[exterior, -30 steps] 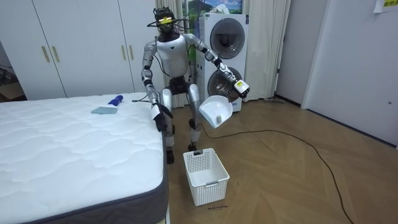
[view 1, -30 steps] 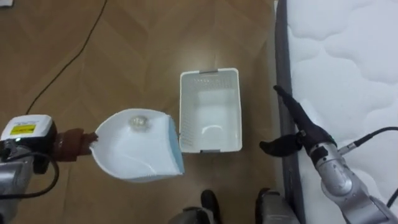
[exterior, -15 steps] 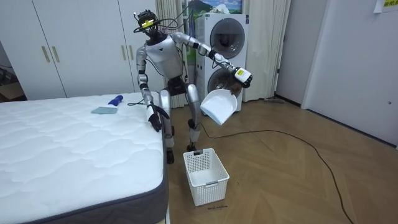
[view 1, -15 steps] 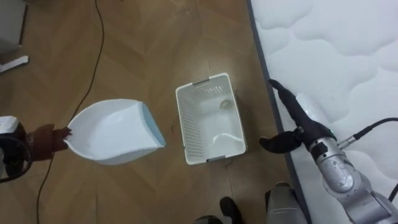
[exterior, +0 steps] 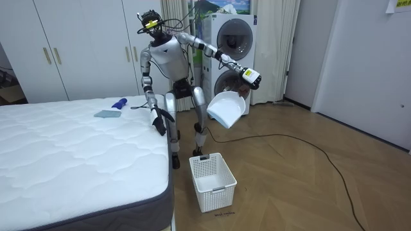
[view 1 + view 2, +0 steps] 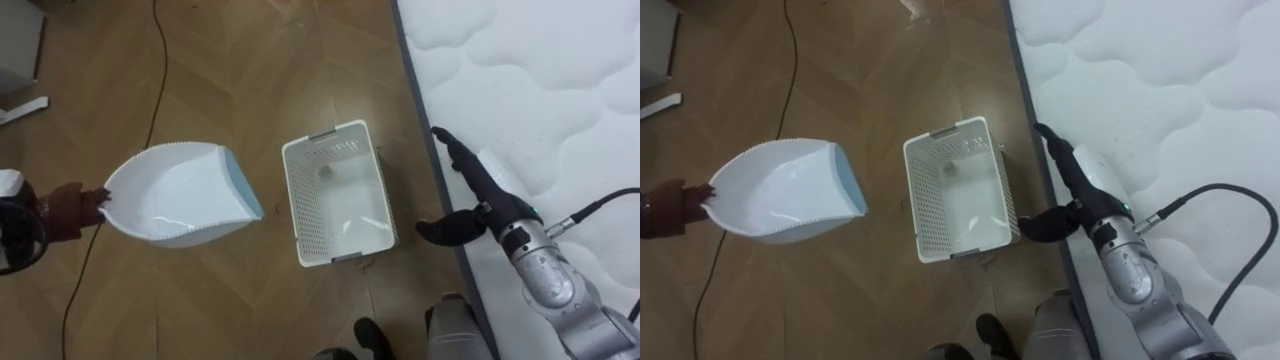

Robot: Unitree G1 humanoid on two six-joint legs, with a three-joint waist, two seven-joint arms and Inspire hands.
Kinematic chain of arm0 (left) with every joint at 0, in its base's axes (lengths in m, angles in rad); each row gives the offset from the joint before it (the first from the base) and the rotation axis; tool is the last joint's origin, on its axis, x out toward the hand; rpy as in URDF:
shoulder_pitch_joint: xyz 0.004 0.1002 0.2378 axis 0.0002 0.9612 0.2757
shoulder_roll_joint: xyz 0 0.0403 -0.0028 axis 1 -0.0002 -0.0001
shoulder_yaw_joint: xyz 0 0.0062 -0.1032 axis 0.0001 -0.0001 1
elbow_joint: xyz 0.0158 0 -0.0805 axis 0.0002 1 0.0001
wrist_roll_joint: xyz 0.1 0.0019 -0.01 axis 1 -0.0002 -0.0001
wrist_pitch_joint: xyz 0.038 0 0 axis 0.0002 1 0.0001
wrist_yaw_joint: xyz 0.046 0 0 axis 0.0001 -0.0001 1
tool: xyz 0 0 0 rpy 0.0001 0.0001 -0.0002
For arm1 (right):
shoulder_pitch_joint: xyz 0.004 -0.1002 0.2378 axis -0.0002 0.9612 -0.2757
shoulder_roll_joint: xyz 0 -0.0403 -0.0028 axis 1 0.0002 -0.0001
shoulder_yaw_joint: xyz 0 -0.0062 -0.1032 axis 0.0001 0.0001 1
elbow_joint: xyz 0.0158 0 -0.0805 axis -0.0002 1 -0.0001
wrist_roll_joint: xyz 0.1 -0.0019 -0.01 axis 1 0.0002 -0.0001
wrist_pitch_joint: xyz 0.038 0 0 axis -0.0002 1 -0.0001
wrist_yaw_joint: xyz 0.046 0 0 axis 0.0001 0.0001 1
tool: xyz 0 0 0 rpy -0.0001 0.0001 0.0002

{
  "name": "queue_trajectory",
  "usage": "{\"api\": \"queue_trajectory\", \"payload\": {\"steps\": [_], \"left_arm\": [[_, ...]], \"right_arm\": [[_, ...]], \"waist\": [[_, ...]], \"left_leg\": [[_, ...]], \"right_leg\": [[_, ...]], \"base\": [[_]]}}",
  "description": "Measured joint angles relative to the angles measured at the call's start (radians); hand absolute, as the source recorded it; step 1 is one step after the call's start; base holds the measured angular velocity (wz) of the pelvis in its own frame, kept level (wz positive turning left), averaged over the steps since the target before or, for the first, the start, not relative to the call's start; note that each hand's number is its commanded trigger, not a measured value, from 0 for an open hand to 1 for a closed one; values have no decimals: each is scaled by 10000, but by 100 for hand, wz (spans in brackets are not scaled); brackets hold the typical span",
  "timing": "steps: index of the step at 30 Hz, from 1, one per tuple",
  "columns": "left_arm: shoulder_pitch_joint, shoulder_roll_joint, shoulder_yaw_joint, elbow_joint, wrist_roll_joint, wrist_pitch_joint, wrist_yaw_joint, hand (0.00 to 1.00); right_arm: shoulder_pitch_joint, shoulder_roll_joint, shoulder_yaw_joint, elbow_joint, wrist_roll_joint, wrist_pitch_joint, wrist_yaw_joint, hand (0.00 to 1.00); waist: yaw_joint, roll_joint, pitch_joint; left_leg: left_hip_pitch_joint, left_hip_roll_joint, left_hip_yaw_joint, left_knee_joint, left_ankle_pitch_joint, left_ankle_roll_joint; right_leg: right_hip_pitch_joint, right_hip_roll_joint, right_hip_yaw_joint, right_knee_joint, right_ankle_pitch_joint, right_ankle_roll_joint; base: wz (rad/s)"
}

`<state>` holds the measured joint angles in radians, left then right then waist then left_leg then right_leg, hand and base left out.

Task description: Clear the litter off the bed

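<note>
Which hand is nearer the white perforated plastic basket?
Right. Right hand beside the white plastic basket, at the mattress edge; left hand farther off, holding the white dustpan.

Basket (image 6: 296,200) mouth: unobstructed from above.
Bed (image 6: 540,90) edge: barrier at 3 o'clock of basket.
Dustpan (image 6: 170,195): occupies 9 o'clock side.
Floor (image 6: 260,80) at 12 o'clock: open.

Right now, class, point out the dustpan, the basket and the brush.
dustpan (image 6: 170,200): left eye view, inside of the scoop.
basket (image 6: 299,200): left eye view, its left mesh wall.
brush (image 5: 119,102): room view, its blue handle.
</note>
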<state>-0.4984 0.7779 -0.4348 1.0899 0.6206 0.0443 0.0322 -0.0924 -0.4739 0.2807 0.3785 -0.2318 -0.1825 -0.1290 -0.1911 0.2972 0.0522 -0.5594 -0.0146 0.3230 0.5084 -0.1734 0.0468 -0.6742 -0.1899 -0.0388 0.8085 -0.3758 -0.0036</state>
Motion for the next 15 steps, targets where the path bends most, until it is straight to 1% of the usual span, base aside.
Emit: {"api": "queue_trajectory", "payload": {"steps": [1,4,6,8,9,11,12,13,14,15], "left_arm": [[-2,0,0,-106,7,-2,38,100],[-70,0,1,-173,20,-21,381,100],[-66,2,16,-208,20,-20,640,100],[-51,4,53,-334,18,-23,840,100],[13,4,54,-529,7,-29,965,100],[264,7,223,-1016,74,-86,1195,100],[611,2,532,-1518,255,-151,1374,100],[905,-5,734,-1907,279,-324,1531,100],[1110,-4,865,-2130,300,-414,1581,100],[1494,-9,1116,-2515,462,-538,1686,100]], "right_arm": [[41,-37,-21,1,-2,-9,-2,0],[223,-30,-128,0,11,-35,-6,0],[341,-34,-271,-78,37,-87,-5,0],[371,-46,-290,-76,244,-142,-7,0],[375,-68,-273,-76,376,-142,-5,0],[396,-64,-240,-66,689,-140,9,0],[408,-31,-193,-67,706,-123,6,0],[461,-36,-163,-65,705,-122,4,0],[526,-35,-163,-65,710,-122,1,0],[672,-68,-183,-56,711,-122,-6,0]], "waist": [[-22,65,29],[11,84,27],[94,84,27],[209,35,44],[358,-78,74],[598,-294,76],[788,-480,68],[915,-607,75],[946,-678,41],[982,-794,16]], "left_leg": [[23,28,-71,7,0,1],[126,33,-144,-43,-5,3],[178,31,-100,-69,-15,13],[231,28,5,-70,-31,36],[311,27,10,-55,-38,40],[433,-37,-218,-58,-66,-1],[511,-168,-700,-55,-144,-125],[650,-146,-1035,-57,-238,-278],[694,-132,-1117,-60,-267,-315],[817,-51,-1158,-69,-282,-336]], "right_leg": [[105,13,-95,-102,16,-10],[278,9,-174,-237,23,-4],[299,14,-128,-277,34,12],[268,30,37,-272,44,25],[274,98,181,-288,68,32],[302,208,468,-315,88,33],[312,360,695,-345,133,15],[443,518,791,-463,189,-9],[513,575,822,-547,216,-12],[716,707,895,-786,302,-1]], "base": [[8],[5],[-10],[-24],[-43],[-55],[-66],[-62],[-47],[-43]]}}
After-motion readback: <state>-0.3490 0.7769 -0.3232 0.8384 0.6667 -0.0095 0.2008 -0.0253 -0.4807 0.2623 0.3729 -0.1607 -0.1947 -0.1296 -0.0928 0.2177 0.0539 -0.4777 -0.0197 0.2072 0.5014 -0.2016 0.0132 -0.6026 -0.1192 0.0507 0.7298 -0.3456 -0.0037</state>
